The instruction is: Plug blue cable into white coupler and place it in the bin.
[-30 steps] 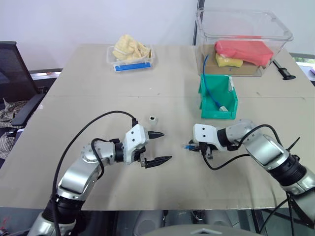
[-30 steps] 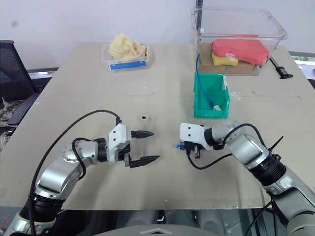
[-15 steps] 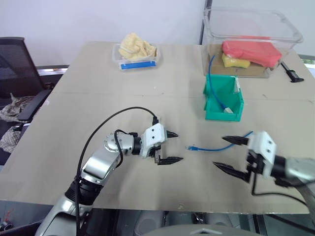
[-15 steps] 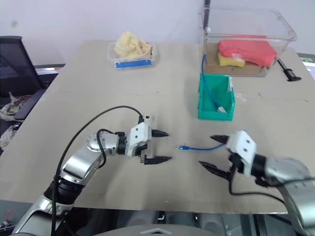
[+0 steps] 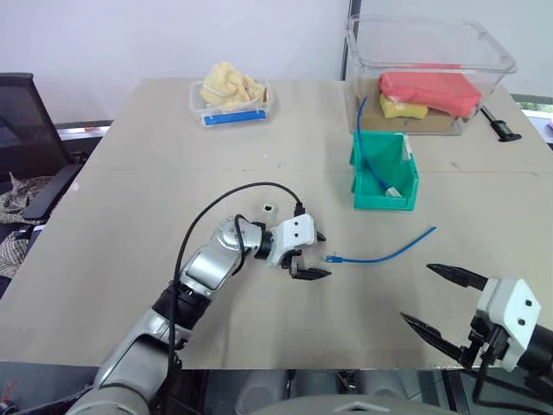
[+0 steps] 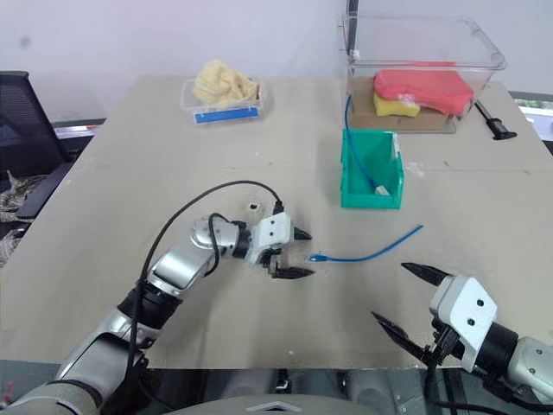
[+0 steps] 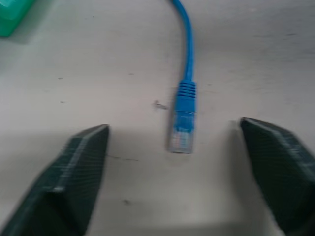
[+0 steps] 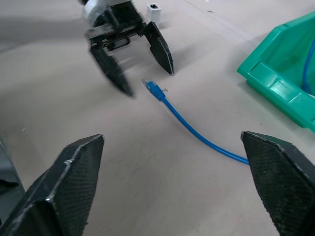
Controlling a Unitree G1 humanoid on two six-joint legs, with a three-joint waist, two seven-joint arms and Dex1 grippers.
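Note:
The blue cable (image 5: 380, 257) lies loose on the table, its clear plug end (image 7: 182, 132) pointing toward the left gripper. My left gripper (image 5: 326, 255) is open, low over the table, with one finger on each side of the plug and not touching it. The white coupler (image 5: 269, 208) stands on the table just behind the left wrist. Further back to the right is the teal bin (image 5: 386, 202). My right gripper (image 5: 416, 293) hangs wide open and empty near the table's front right edge, well back from the cable (image 8: 192, 130).
A second blue cord (image 5: 367, 147) hangs into the bin. A large clear tub (image 5: 432, 52) with red and yellow items stands at the back right, with a black tool (image 5: 499, 121) beside it. At the back left is a small clear tray (image 5: 232, 91), and a black chair (image 5: 26, 130) stands off the table's left.
The right gripper opened, let go of the cable's plug end and drew back toward the front right. The cable now lies on the table. The left gripper moved right to the plug, its fingers narrowing slightly.

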